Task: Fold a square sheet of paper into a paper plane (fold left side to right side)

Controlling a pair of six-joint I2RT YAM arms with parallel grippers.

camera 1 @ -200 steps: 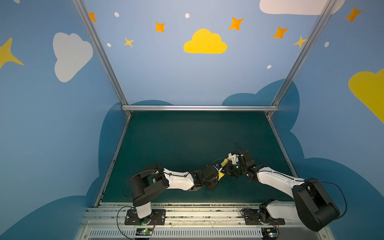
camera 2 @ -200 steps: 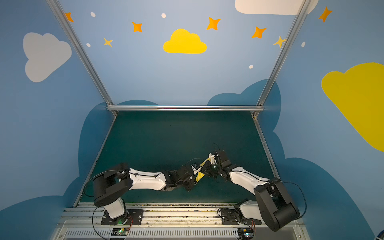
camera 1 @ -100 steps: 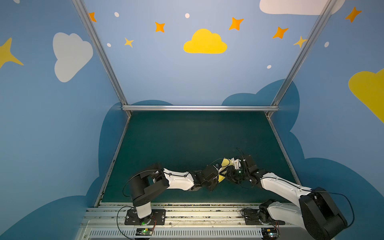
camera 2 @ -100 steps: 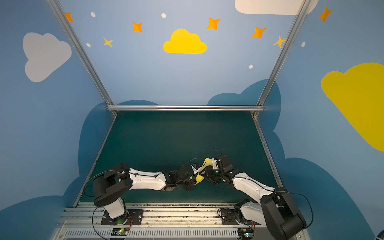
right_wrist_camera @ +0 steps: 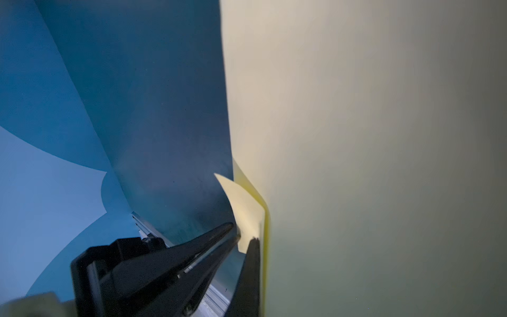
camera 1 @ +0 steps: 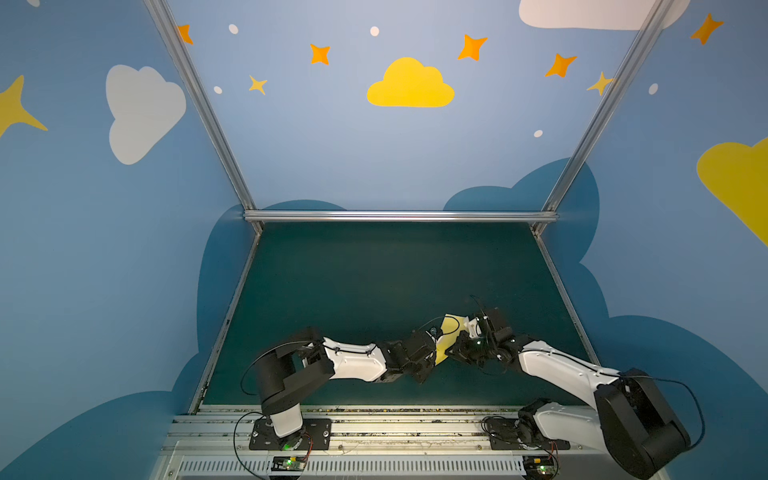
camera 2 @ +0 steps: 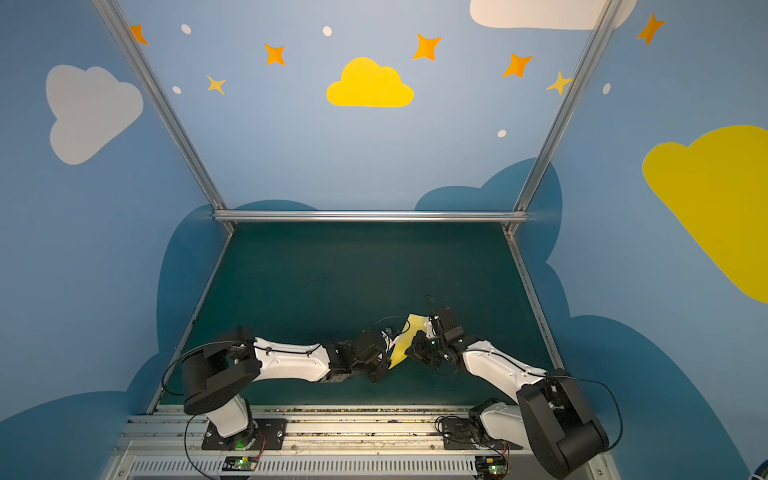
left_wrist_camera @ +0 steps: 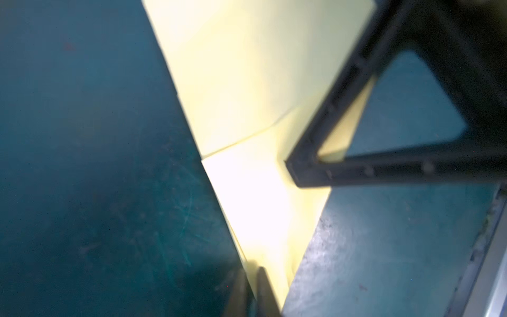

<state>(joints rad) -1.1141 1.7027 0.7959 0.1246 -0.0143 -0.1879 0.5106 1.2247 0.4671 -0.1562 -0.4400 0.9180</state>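
Right gripper is pinching a curled corner flap of the yellow paper, its jaws pressed together on it. Left gripper is straddling the paper's narrow pointed end with its fingers close together, though blur is hiding whether they are pressing.

Blue painted walls are enclosing three sides. The dark green mat is lying between them, framed by silver bars. Both arms are reaching low across the front of the mat and meeting right of its middle, each crowding the other's wrist.

The paper, partly folded with overlapping layers, is standing tilted between the two grippers. The left one is holding station at its nearer end, and the right one is working along its side. Whether its lower edge is touching the mat is not showing.

Open mat is stretching toward the back wall and to both sides. The front rail is sitting at the mat's near edge.
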